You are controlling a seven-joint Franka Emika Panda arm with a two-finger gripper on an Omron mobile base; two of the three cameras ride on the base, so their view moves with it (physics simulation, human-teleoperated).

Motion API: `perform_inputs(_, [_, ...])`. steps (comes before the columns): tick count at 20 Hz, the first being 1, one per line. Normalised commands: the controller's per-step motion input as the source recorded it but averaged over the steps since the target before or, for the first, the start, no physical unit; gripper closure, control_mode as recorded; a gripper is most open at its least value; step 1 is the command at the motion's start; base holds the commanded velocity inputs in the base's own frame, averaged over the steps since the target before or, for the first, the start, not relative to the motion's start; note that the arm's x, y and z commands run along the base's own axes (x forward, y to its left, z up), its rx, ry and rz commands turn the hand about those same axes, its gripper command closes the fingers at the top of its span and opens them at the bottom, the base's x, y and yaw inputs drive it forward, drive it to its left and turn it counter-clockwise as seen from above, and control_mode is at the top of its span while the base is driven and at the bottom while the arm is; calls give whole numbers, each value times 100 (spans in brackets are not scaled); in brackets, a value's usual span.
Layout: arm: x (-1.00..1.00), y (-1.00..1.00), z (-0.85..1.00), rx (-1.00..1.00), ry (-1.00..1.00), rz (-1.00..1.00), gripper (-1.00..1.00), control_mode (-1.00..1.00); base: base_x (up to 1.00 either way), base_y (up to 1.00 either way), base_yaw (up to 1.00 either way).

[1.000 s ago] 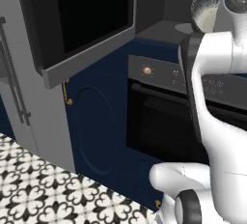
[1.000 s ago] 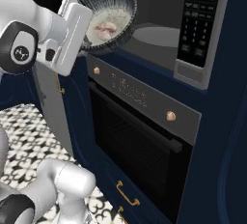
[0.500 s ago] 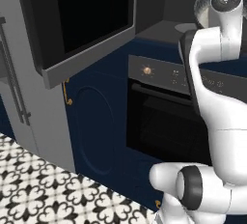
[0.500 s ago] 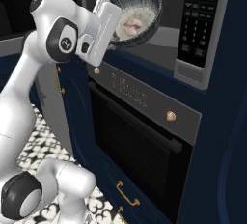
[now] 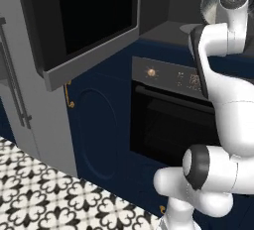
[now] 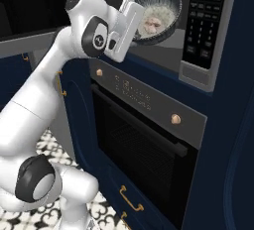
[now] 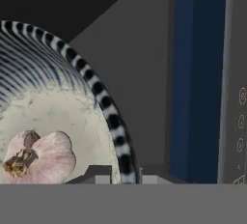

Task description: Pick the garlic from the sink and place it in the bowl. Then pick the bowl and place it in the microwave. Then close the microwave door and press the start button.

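In the microwave, 1 bowl holds 1 garlic

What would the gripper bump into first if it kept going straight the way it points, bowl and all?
Probably the microwave's dark grey back wall. The gripper holds the bowl by its rim, garlic inside, aimed into the open cavity. Nothing else seems to lie between, though depth is hard to judge.

Black built-in oven: sitting below the tool, bar handle running across its door top. Oven control strip: lying under the tool, showing two copper knobs at its ends and a small display between. Navy cabinet panel: standing beside the oven, carrying a brass pull. Patterned black-and-white floor tiles: lying far below.
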Motion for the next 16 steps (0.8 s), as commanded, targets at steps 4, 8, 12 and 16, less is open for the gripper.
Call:
perform_inputs(4, [63,-27,0,1,0,4,100,-100,0,0,0])
perform_inputs(8, [62,-5,-1,0,0,1,100,-100,0,0,0])
perform_inputs(12, [63,0,-8,0,0,0,100,-100,0,0,0])
perform_inputs(16, [57,0,-26,0,0,0,100,-100,0,0,0])
